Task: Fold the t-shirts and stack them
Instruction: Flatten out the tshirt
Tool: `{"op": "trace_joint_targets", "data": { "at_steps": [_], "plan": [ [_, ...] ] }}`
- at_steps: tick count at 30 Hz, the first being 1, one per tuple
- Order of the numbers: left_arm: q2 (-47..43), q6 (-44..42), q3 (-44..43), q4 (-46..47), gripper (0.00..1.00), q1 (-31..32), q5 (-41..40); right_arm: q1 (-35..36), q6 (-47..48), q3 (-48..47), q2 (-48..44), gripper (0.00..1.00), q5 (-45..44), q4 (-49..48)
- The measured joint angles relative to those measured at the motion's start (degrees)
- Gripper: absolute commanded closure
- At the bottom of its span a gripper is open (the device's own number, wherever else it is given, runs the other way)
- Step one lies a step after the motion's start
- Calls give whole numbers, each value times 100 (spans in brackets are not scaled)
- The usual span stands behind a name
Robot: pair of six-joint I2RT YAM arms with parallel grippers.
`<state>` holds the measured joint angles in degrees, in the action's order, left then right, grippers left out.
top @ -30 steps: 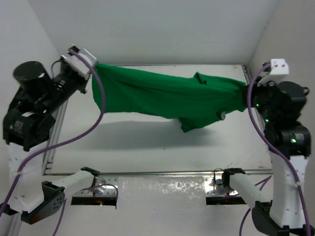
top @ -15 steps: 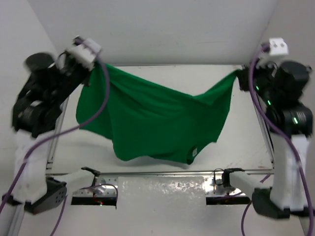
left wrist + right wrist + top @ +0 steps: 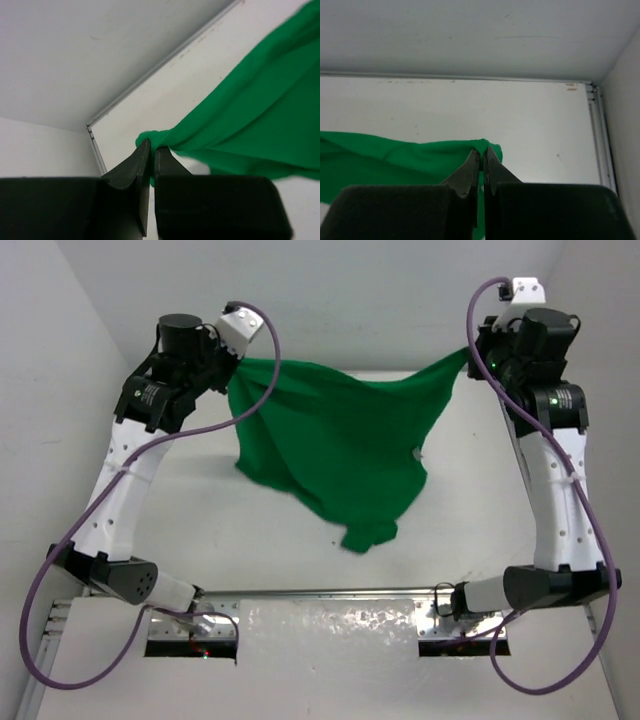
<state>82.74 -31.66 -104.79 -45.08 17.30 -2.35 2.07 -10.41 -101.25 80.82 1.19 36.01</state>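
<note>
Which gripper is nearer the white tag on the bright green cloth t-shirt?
Right. The right gripper pinches the green cloth t-shirt at the corner nearest its white tag; the left gripper holds the opposite corner.

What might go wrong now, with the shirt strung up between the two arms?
1. The left gripper and right gripper each pinch only a small bunch of the shirt at their fingertips, so a corner may slip out.
2. The shirt sags between them in uneven folds, so it would likely land creased on the table rather than flat.
</note>
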Motion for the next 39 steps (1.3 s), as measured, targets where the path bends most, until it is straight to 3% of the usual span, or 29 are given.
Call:
{"op": "trace_joint_targets", "data": {
  "at_steps": [7, 15, 23, 29, 39],
  "plan": [
    [-422, -66, -573, 48, 100, -2, 345, 2, 225, -1198, -369, 100, -223, 223],
    [-1565, -98, -745, -9, 100, -2, 874, 0, 446, -2439, -1351, 100, -450, 472],
    [-2105, 17, -1261, -28, 100, -2, 1211, 2, 551, -2955, -2061, 100, -568, 437],
    [-2393, 87, -1082, -74, 100, -2, 1252, 2, 551, -2341, -2124, 100, -529, 323],
    [-1893, 44, 1381, 162, 100, -2, 778, 2, 369, 166, -846, 100, -151, -452]
  ]
}}
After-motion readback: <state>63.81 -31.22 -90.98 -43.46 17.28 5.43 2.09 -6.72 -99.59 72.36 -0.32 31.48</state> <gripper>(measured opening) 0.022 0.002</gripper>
